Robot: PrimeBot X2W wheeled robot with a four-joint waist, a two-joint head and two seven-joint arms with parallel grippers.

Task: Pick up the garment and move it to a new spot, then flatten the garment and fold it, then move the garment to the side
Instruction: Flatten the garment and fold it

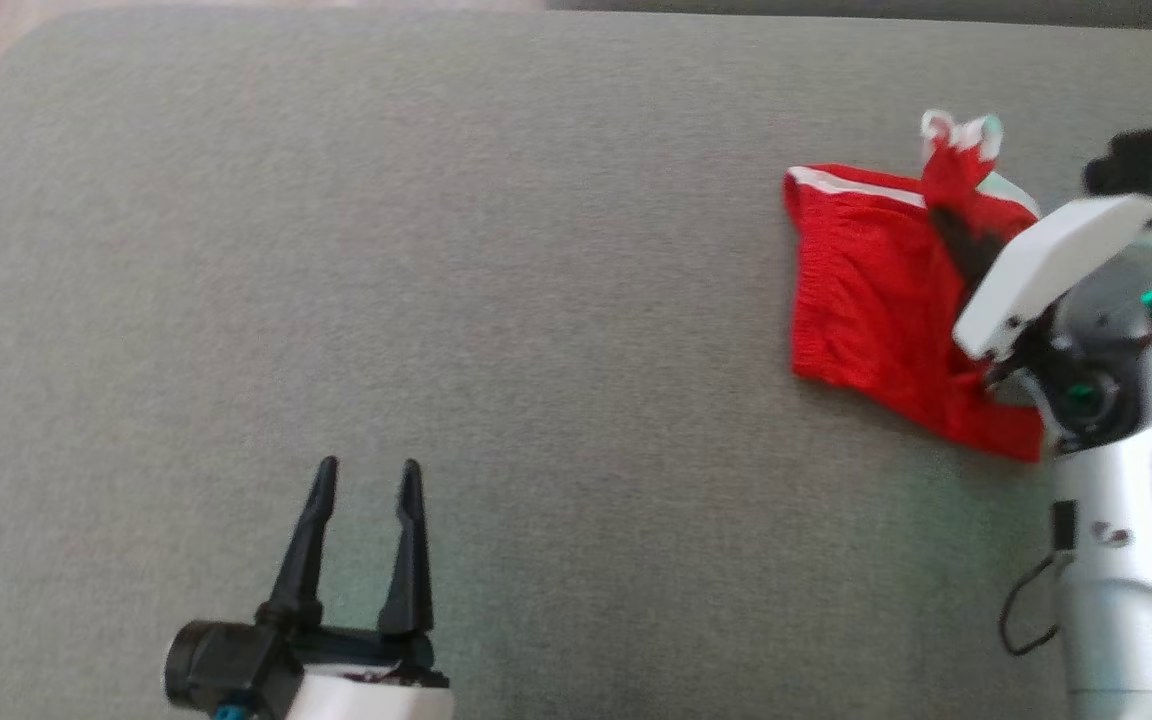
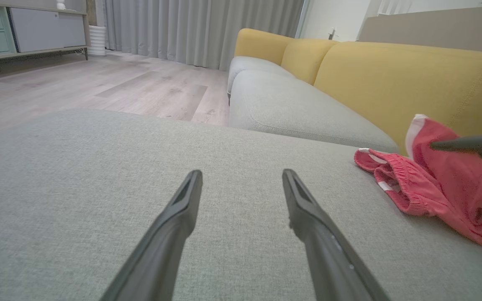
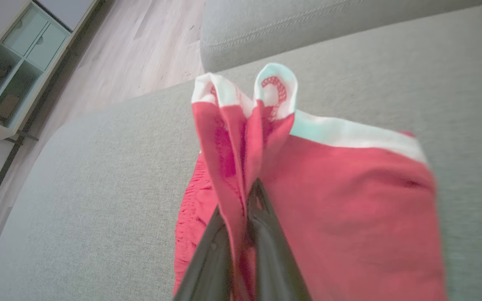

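The garment (image 1: 866, 290) is a pair of red shorts with white trim, lying at the right of a grey cushion. My right gripper (image 1: 951, 215) is shut on a fold of its cloth and lifts a white-edged corner up. In the right wrist view the two dark fingers pinch the garment (image 3: 349, 200) at the right gripper (image 3: 249, 192). My left gripper (image 1: 366, 475) stands open over bare cushion at the lower left, far from the garment. In the left wrist view the left gripper (image 2: 241, 175) has nothing between its fingers and the garment (image 2: 433, 188) lies to the right.
The grey cushion (image 1: 436, 300) spreads wide, with its rounded edge at the far left. A yellow-backed sofa (image 2: 370, 75) stands beyond it. Wooden floor (image 2: 98, 83) and a low cabinet (image 2: 15, 29) lie further off.
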